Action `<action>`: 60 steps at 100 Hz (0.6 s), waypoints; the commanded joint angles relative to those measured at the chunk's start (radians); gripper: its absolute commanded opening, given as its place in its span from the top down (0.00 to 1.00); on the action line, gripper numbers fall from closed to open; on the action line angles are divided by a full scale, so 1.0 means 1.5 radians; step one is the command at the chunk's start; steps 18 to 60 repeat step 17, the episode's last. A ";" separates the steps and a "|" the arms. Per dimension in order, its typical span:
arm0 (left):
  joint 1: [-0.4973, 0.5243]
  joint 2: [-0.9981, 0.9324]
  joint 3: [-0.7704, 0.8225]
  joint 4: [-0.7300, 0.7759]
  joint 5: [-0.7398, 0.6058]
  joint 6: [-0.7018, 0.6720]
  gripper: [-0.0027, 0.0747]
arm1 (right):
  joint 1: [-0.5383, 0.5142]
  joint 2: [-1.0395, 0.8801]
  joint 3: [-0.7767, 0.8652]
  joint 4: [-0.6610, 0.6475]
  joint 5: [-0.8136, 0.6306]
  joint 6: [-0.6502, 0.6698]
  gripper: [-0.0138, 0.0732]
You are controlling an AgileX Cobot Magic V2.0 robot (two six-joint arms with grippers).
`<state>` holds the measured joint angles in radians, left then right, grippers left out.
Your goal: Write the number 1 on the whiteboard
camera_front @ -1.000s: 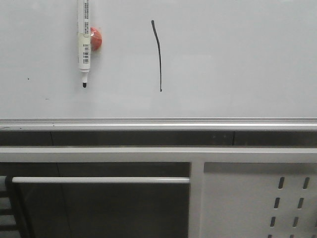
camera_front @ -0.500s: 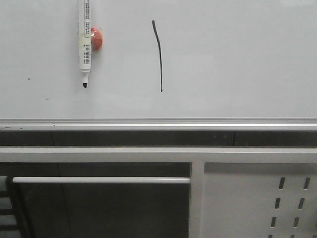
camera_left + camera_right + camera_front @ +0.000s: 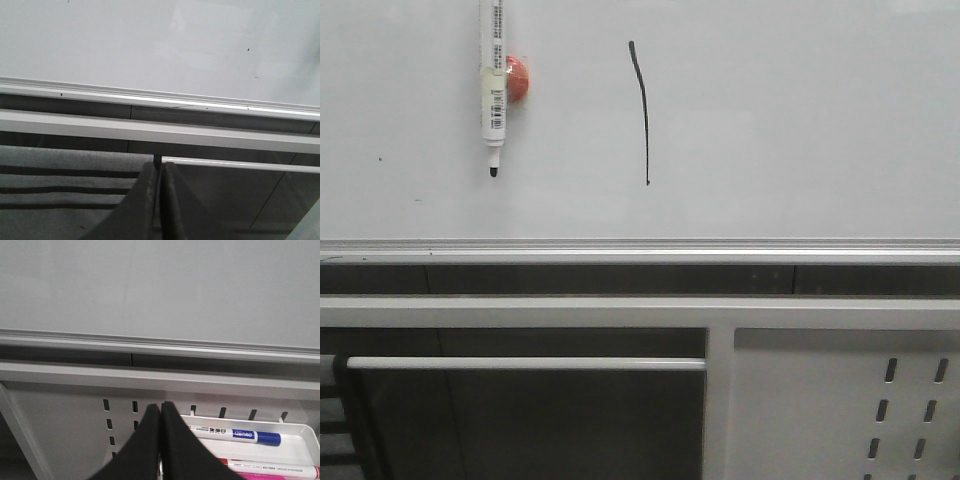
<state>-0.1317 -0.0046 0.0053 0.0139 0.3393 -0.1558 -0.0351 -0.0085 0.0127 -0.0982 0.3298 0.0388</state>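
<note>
The whiteboard point(image 3: 800, 120) fills the upper front view above its silver rail point(image 3: 640, 246). The number 1 point(image 3: 643, 112) is a thin black, slightly curved vertical stroke on it. A white marker point(image 3: 494, 85) with a black tip hangs on the board at upper left, against an orange-red magnet point(image 3: 516, 78). Neither gripper shows in the front view. My left gripper point(image 3: 159, 165) is shut and empty, below the board's rail point(image 3: 160, 97). My right gripper point(image 3: 161, 409) is shut and empty, in front of the perforated panel point(image 3: 65, 425).
A white tray point(image 3: 300, 437) beside the right gripper holds a blue-capped marker point(image 3: 235, 434), a red one and a pink one. The perforated panel also shows at lower right of the front view point(image 3: 840, 410). A silver bar point(image 3: 525, 364) runs at lower left.
Everything in the front view has shifted very slightly to the right. The stroke and the hanging marker keep their places on the board.
</note>
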 commanded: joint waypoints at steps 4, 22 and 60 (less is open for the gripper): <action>0.001 -0.019 0.013 -0.009 -0.030 -0.005 0.99 | -0.004 -0.013 0.018 -0.012 -0.015 0.001 0.90; 0.001 -0.019 0.013 -0.009 -0.030 -0.005 0.99 | -0.004 -0.013 0.018 -0.012 -0.015 0.001 0.90; 0.001 -0.019 0.013 -0.009 -0.030 -0.005 0.99 | -0.004 -0.013 0.018 -0.012 -0.015 0.001 0.90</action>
